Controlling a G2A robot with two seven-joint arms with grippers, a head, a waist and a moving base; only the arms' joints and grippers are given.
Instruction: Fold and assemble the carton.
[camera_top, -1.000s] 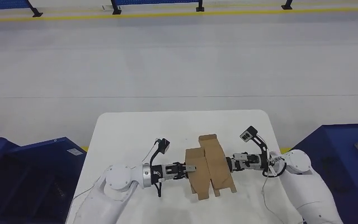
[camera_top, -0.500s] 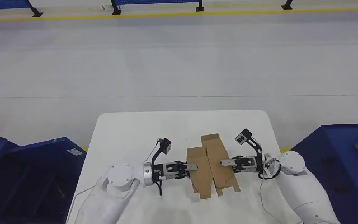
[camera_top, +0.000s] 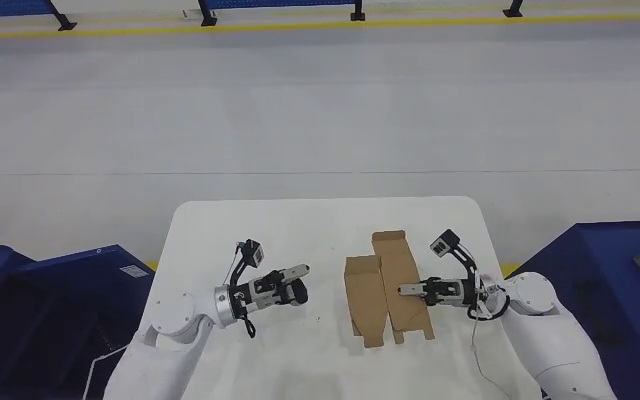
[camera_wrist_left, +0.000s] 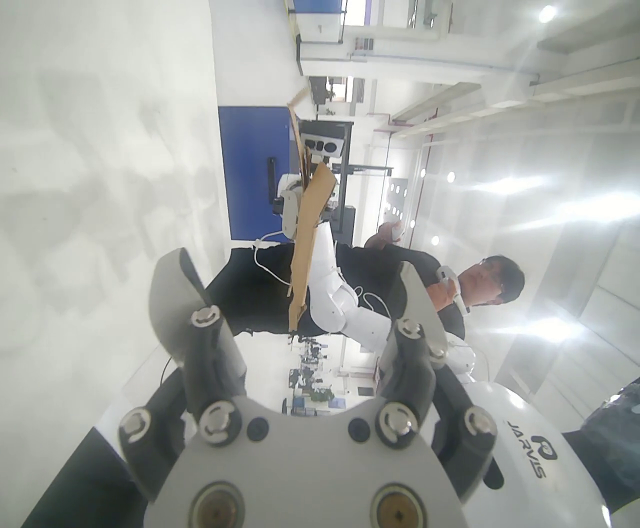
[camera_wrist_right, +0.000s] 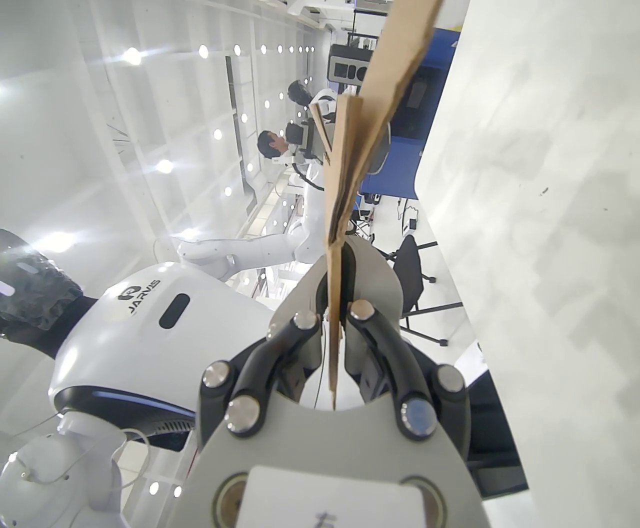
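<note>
The carton is seen as a flattened brown blank over the white worktop, at about 3 o'clock from the worktop's centre. Its long axis is laid from 12 to 6 o'clock. Two long panels are set side by side, and the panel at 3 o'clock reaches further toward 12 o'clock, where it ends in a short flap. The blank is held clear of the worktop.

The right pincer is clamped on the carton's 3 o'clock edge. In the right wrist view the thin cardboard is seen edge-on, pinched between the two fingers of that pincer.

The left pincer is placed at 9 o'clock of the carton, well apart from it. Its fingers are spread wide with nothing gripped between them. A dark blue bin is seen beyond the worktop's 9 o'clock side.
</note>
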